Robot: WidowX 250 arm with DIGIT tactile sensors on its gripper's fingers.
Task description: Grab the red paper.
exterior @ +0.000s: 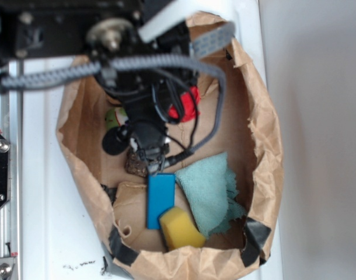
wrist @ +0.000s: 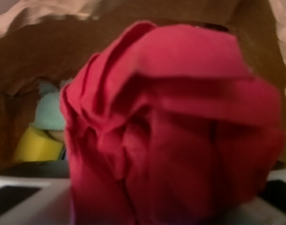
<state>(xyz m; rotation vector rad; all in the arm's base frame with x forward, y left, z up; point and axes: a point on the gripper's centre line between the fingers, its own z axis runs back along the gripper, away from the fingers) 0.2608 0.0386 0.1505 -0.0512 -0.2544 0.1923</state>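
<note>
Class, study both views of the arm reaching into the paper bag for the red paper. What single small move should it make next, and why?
Probably close the claw. In the wrist view the red paper fills nearly the whole frame, so it sits right at the claw. In the exterior view the arm hides most of the red paper inside the paper bag, and the claw's own state cannot be seen there.

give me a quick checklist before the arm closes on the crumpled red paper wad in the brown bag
1. Target found: crumpled red paper wad fills the wrist view. ok
2. Gripper above the wad: overhead view shows the arm covering most of it. ok
3. Jaw state: fingers look spread apart in the wrist view. ok
4. Contact with the wad: cannot tell
5. Neighbours apart: teal cloth, yellow sponge and blue block lie away from the wad. ok
6. Brown paper bag wall away from the arm. ok
</note>
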